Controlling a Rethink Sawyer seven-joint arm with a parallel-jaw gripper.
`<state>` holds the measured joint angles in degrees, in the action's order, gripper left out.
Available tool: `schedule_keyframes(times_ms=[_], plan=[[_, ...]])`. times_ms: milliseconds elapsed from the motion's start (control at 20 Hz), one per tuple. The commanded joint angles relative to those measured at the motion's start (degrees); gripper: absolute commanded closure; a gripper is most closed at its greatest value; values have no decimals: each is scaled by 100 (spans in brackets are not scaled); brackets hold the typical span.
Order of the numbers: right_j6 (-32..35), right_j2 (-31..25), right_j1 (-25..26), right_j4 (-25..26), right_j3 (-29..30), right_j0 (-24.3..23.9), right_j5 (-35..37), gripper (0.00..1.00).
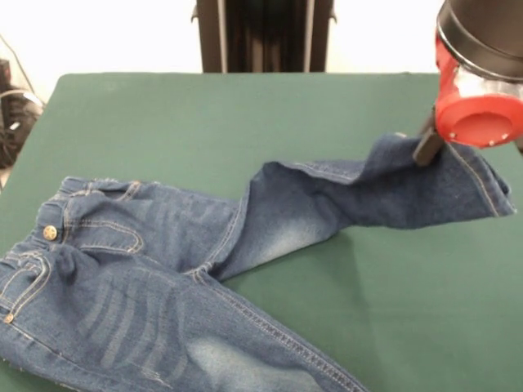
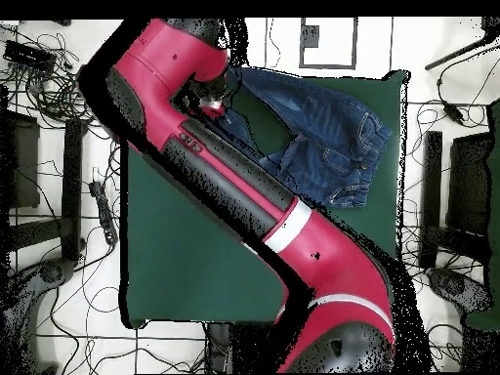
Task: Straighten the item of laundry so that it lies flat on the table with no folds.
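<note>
While gripper point(image 1: 428, 145) sits at cuff end of upper jeans leg point(image 1: 392, 192), you are mid-step: pulling that leg out straight. Jeans point(image 1: 163, 278) lie on green table point(image 1: 204, 114); waistband and brass button point(image 1: 51, 233) well away from fingers, second leg running off near edge. One dark finger point(image 1: 426, 147) shows touching denim; rest hidden under red wrist, but denim is clamped. Leg bends at knee, creased near crotch. Next move, by judgement: drag cuff away from waistband until bend flattens.
</note>
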<state>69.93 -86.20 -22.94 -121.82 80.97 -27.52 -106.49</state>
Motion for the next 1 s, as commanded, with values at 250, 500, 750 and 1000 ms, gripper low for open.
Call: schedule_keyframes(times_ms=[250, 500, 750, 1000], plan=[[-3995, 163, 506, 875, -1165, 424, -268, 100], [-4596, 193, 666, 1184, -1458, 554, -71, 100], [-5050, 217, 740, 1429, -1702, 678, -30, 100], [-5174, 211, 758, 1523, -1787, 722, 0, 100]])
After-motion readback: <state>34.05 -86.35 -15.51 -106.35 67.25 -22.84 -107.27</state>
